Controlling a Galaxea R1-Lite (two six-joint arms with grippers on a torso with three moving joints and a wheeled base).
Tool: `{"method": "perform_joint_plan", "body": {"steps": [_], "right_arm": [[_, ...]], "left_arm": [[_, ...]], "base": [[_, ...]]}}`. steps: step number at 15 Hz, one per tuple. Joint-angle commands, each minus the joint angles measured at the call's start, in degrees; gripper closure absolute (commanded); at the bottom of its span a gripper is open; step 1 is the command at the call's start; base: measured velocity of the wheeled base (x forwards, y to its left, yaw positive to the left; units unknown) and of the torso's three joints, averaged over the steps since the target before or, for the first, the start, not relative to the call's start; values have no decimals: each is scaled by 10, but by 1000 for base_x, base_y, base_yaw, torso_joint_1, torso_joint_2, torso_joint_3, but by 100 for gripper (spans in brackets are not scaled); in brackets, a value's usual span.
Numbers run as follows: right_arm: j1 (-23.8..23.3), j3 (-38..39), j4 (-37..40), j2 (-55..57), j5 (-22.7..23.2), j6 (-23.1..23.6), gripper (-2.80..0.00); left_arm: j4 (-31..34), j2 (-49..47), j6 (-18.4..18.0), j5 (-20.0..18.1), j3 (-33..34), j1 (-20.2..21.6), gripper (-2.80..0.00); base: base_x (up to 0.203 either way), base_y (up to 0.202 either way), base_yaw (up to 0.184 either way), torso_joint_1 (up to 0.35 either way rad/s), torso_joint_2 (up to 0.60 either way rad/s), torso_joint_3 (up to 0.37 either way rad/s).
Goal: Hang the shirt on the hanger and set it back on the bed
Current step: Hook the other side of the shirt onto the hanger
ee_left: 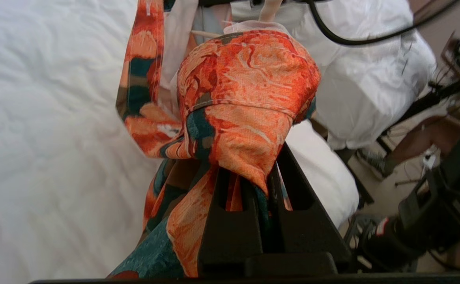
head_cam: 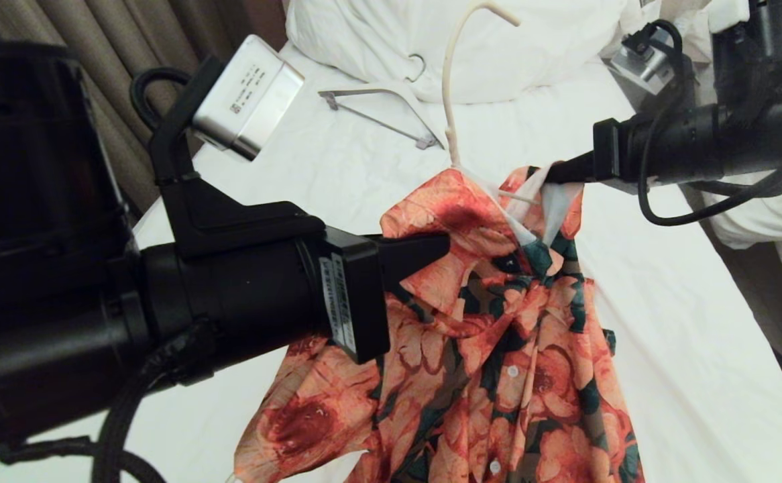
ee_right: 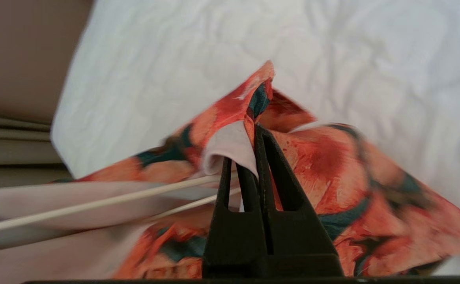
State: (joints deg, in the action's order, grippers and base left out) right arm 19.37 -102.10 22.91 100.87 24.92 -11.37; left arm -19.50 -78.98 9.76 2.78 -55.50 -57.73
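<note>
Your left claw (head_cam: 441, 251) pinched shut on shirt (head_cam: 498, 335), gripping bunched shoulder fabric. Your right claw (head_cam: 552, 176) also clamped tight, on collar edge with pale lining showing. Shirt held up over bed (head_cam: 666, 322), lower part draping down; thin cream hanger (head_cam: 448, 87) threaded inside neck, hook sticking up above collar. Hangers counted: two; second, grey clip hanger (head_cam: 381, 111), lies flat on sheet near duvet heap (head_cam: 498, 47). Bare sheet on both sides of shirt. Curtain (head_cam: 96, 40) past bed's left edge; neighbouring bed (head_cam: 780, 208) close at right.
</note>
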Motion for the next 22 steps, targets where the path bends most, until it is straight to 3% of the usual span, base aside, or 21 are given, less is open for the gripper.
{"method": "perform_joint_plan", "body": {"steps": [1,5,10,13,15,17,20,22], "right_arm": [[15,-6,1,-16,1,-1,0],[38,-13,2,-47,1,-1,0],[69,-21,1,-73,2,-3,0],[111,-20,3,-83,2,-7,0],[120,-22,0,-91,3,-4,0],[139,-20,2,-103,3,-4,0],[164,-9,9,-124,3,-5,0],[178,-7,45,-134,3,-6,0]], "left_arm": [[-47,-17,4,0,16,0,0],[-158,-48,15,0,54,-1,0],[-374,-101,22,0,106,-3,0],[-433,-114,35,-1,122,-8,0],[-450,-108,43,-29,139,-21,0],[-459,-110,47,-30,142,-27,0],[-524,-125,45,-29,150,-27,0],[-542,-128,45,-28,150,-26,0]], "base": [[0,0,0,0,0,0],[0,0,0,0,0,0],[0,0,0,0,0,0],[0,0,0,0,0,0],[0,0,0,0,0,0],[0,0,0,0,0,0],[0,0,0,0,0,0],[0,0,0,0,0,0]]}}
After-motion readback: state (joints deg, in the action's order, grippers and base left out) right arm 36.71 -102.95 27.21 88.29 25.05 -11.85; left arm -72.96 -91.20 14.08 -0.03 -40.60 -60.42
